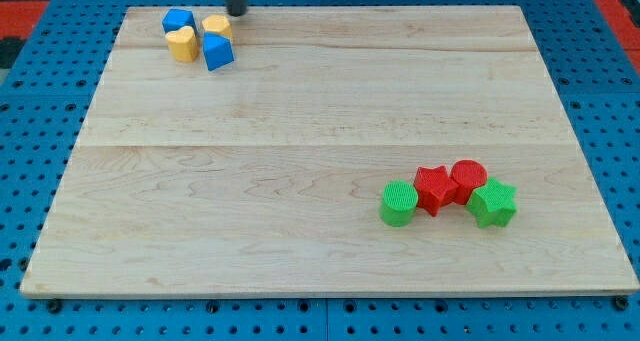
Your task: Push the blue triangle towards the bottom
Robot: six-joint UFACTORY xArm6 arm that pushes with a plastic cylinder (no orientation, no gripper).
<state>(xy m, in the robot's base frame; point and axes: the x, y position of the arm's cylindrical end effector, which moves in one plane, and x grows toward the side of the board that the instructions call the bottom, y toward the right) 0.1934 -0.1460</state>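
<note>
The blue triangle (217, 51) sits near the top left of the wooden board (330, 151). It touches a yellow block (216, 26) above it and a yellow heart-like block (181, 44) at its left. A second blue block (178, 21) lies at the cluster's top left. My tip (236, 13) is at the view's top edge, just right of the upper yellow block and above and slightly right of the blue triangle.
At the lower right stand a green cylinder (398, 203), a red star (434, 189), a red cylinder (468, 179) and a green star (493, 203), packed together. A blue pegboard (40, 131) surrounds the board.
</note>
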